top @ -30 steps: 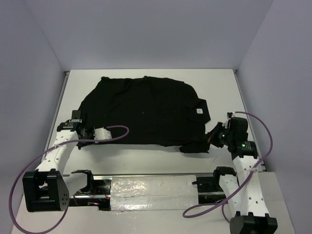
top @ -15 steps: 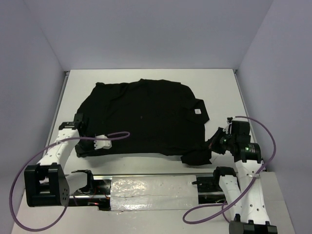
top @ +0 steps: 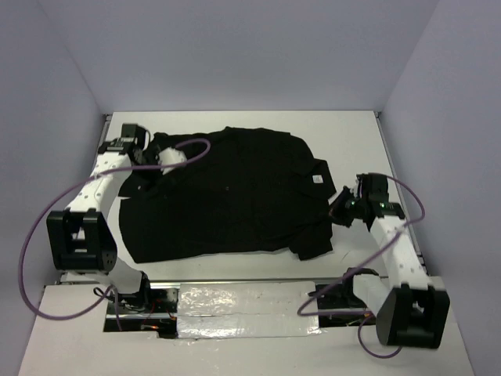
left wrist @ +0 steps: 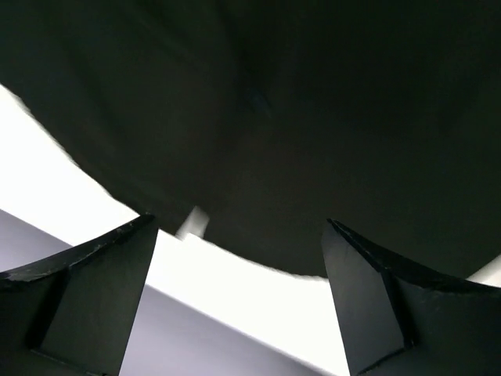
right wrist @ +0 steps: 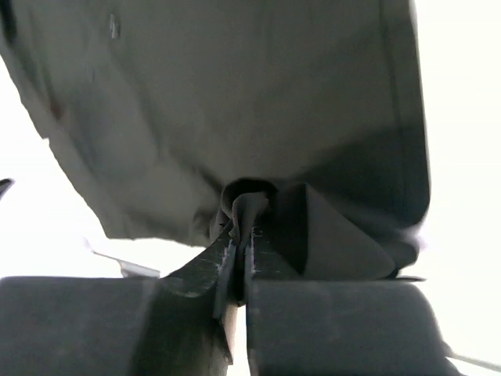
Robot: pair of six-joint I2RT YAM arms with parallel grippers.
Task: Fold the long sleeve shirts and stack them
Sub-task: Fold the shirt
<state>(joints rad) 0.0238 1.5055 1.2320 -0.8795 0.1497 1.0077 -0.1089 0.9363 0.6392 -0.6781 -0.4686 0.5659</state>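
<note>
Spread flat on the white table (top: 352, 133): the black shirt (top: 235, 196), with its white neck label (top: 319, 178) near the right claw (right wrist: 241, 235). Clamped tight there on a pinch of the shirt's edge, fabric bunched around the fingertips. Gaping wide at the left claw (left wrist: 239, 233), nothing between the fingers (left wrist: 86, 290); dark cloth straight ahead, bare table showing past its edge. Looping over the shirt beside that claw, a purple cable (top: 192, 145). Beyond both claws, plain walls (top: 235, 55).

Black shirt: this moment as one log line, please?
plain black fabric shirt spread on white table | left gripper open, empty | right gripper shut on shirt
</note>
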